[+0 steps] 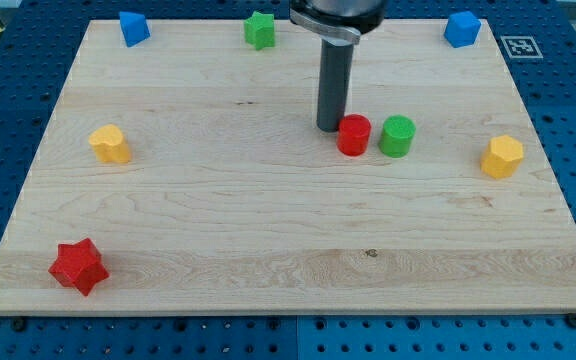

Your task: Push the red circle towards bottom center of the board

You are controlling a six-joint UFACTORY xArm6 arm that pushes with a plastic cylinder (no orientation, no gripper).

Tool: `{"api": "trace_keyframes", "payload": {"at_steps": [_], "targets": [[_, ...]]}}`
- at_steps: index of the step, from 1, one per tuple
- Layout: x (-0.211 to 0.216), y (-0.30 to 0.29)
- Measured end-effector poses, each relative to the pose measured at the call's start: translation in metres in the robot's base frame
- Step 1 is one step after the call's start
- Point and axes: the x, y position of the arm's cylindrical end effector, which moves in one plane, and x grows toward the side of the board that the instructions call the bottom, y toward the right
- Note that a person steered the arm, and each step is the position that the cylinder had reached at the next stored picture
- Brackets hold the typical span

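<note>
The red circle (354, 135) is a short red cylinder standing a little right of the board's middle, in the upper half. My tip (329, 127) is just to its left and slightly toward the view's top, touching or almost touching it. A green circle (397, 136) stands close to the red circle's right, with a small gap between them.
A wooden board (268, 250) lies on a blue perforated table. A blue block (133, 28), a green star (260, 30) and another blue block (462, 29) sit along the top edge. A yellow block (110, 144) is at the left, a yellow block (503, 156) at the right, a red star (78, 266) at bottom left.
</note>
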Motion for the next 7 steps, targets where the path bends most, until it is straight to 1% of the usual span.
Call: {"api": "trace_keyframes", "payload": {"at_steps": [2,3,5,6,7], "targets": [[0.036,0.036],[0.065,0.073],[0.04,0.084],[0.046,0.122],[0.068,0.133]]}}
